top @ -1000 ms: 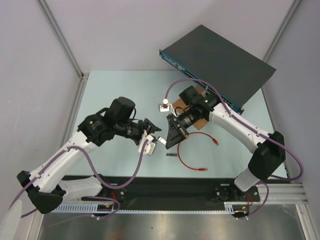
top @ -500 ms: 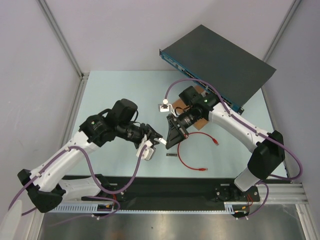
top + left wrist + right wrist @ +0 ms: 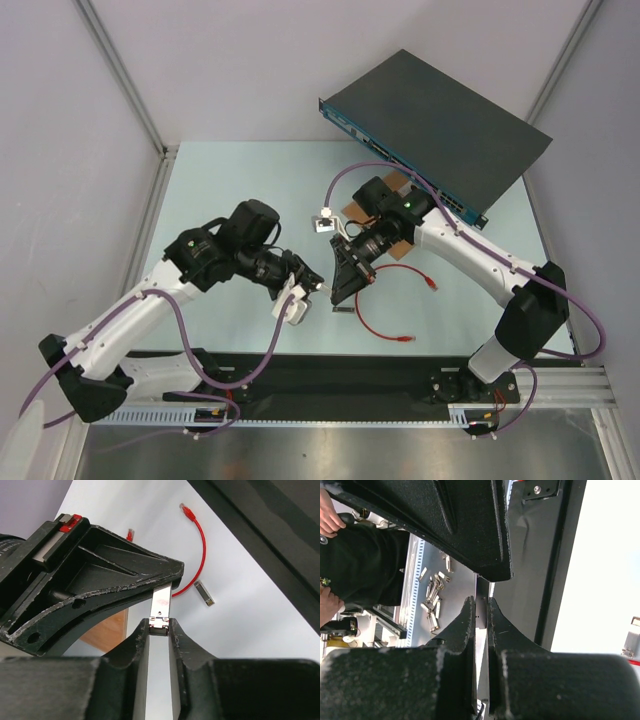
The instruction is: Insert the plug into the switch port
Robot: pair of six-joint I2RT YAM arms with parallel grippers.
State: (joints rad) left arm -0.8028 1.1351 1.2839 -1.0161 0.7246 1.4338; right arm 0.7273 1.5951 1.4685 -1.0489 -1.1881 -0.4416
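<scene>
Left wrist view: my left tool (image 3: 159, 630), nearly closed, clamps the grey metal plug (image 3: 160, 622) that my fully closed right tool (image 3: 169, 582) also pinches, presumably for hand-over.

plug (image 3: 431, 284) before switch (image 3: 440, 120), board (image 3: 352, 210) between

Place: it was a robot test lab.
Walls: plain pale panels (image 3: 300, 60) with metal posts (image 3: 120, 75) stood round a pale table (image 3: 220, 190).
Arms: a left arm (image 3: 140, 310) and a right arm (image 3: 470, 255) sat bolted on a black rail (image 3: 330, 375).
Beyond: a person's hand (image 3: 329, 517) and loose metal bits (image 3: 434, 597) showed.
</scene>
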